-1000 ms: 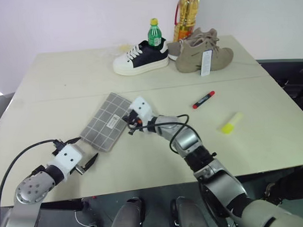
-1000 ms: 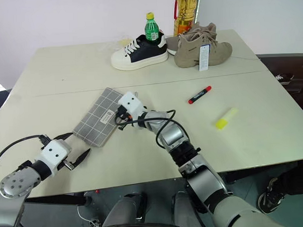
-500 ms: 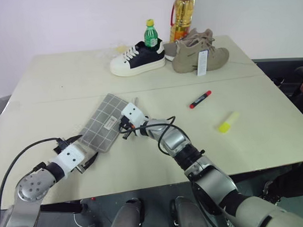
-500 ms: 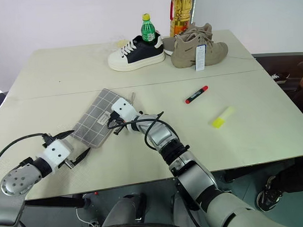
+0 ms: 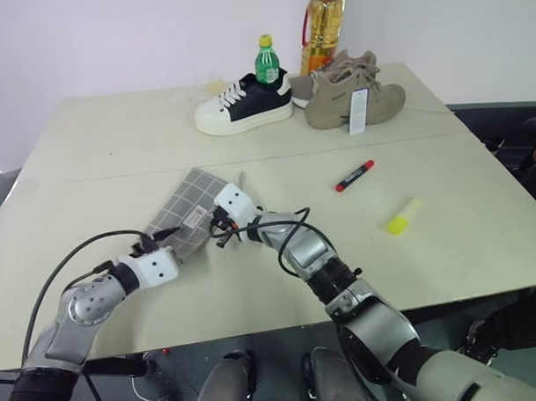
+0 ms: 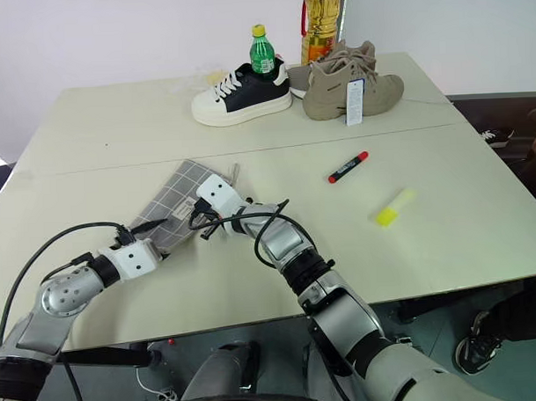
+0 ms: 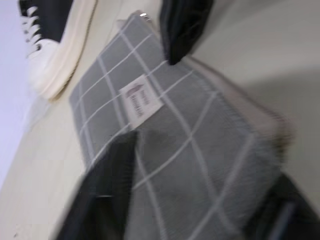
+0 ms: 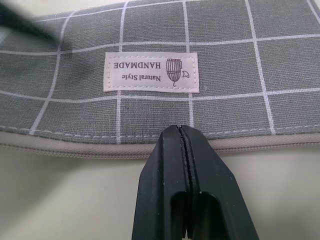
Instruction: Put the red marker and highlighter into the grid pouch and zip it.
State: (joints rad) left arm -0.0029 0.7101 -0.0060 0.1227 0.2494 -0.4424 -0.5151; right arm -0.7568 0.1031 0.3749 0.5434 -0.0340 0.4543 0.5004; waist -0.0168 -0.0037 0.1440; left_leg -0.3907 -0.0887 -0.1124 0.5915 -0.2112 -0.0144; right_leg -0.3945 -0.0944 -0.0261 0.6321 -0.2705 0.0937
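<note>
Pretty plain room: a pale cream surface [image 5: 116, 135] with a seam running across its middle, backed by a bare white wall [image 5: 113, 39]. Light is soft and even. Past the surface's right edge the floor [image 6: 503, 113] looks dark, same under the near edge.

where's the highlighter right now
The highlighter lies on the table's right side, just nearer the robot than the red marker, apart from it.
</note>
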